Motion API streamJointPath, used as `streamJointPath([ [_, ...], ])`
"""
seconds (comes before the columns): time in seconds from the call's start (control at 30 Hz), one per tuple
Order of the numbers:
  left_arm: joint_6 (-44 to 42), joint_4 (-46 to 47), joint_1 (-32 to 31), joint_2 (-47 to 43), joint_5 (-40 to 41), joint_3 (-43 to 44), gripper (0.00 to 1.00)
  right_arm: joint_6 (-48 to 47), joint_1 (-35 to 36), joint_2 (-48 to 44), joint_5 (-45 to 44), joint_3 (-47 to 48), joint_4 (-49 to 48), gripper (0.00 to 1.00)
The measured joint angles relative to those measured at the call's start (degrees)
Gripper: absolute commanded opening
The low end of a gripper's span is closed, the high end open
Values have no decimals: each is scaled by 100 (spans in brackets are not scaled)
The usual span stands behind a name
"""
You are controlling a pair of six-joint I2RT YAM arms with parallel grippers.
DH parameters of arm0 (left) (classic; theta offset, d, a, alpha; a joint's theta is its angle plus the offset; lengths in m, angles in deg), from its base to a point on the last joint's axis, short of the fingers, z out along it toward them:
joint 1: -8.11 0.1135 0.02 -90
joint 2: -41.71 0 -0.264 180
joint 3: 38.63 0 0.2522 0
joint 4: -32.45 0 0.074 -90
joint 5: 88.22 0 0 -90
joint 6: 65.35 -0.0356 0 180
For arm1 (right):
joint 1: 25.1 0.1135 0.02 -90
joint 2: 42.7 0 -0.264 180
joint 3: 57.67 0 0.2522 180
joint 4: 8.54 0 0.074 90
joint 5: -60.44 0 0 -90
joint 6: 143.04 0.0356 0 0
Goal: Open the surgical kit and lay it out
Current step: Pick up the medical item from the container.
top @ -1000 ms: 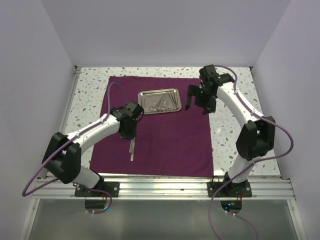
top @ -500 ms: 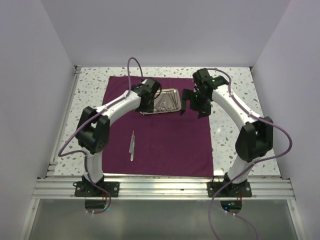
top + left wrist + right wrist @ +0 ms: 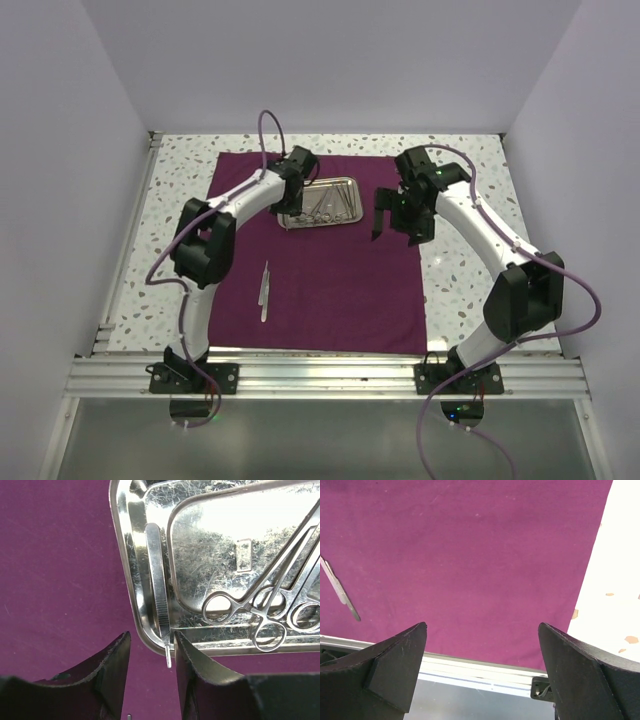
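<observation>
Surgical kit [image 3: 335,265] unwrapped, two instruments [image 3: 264,292] out.
Our left pincer [image 3: 151,640] gaped at the tray [image 3: 127,570], right pincer [image 3: 482,627] gaped idle; other instruments [image 3: 260,605] lay inside.

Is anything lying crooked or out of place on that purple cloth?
Slightly: thin tweezers lie along one side of the steel tray, one end poking over its rim, right by the open left hand. Two other slim instruments lie side by side on the cloth, away from the tray.
</observation>
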Motion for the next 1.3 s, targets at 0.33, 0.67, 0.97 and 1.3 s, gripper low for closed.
streamJointPath([
  [0.33,-114,35,-2,170,-94,0,42,-22,-9,20,-28,-2,11,97],
  [0.67,-144,79,0,372,-188,42,36,-44,-20,22,-131,-155,15,97],
  [0.97,-146,262,9,439,-264,42,5,-44,-24,22,-153,-192,15,97],
  [1.3,-149,310,68,433,-339,52,0,-44,-35,55,-146,-192,9,97],
])
